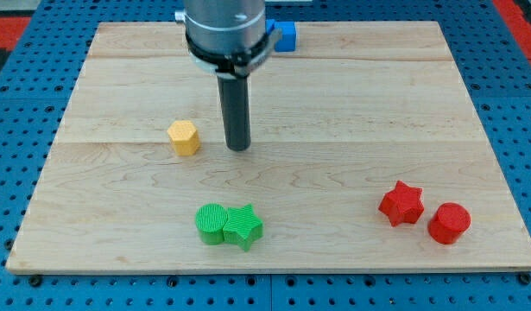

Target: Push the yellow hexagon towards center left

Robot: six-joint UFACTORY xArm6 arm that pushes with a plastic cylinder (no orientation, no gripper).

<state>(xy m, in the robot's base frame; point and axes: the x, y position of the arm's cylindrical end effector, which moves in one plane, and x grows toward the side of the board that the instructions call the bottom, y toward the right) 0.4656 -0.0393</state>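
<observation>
The yellow hexagon [184,137] sits on the wooden board [351,104], left of the middle. My tip [238,148] rests on the board a short way to the hexagon's right, at about the same height in the view, with a small gap between them. The dark rod rises from the tip to the arm's grey body at the view's top.
A green cylinder [211,224] and a green star [243,226] touch each other near the view's bottom. A red star [401,204] and a red cylinder [448,223] sit at the lower right. A blue block [286,35] shows at the top edge, partly hidden by the arm.
</observation>
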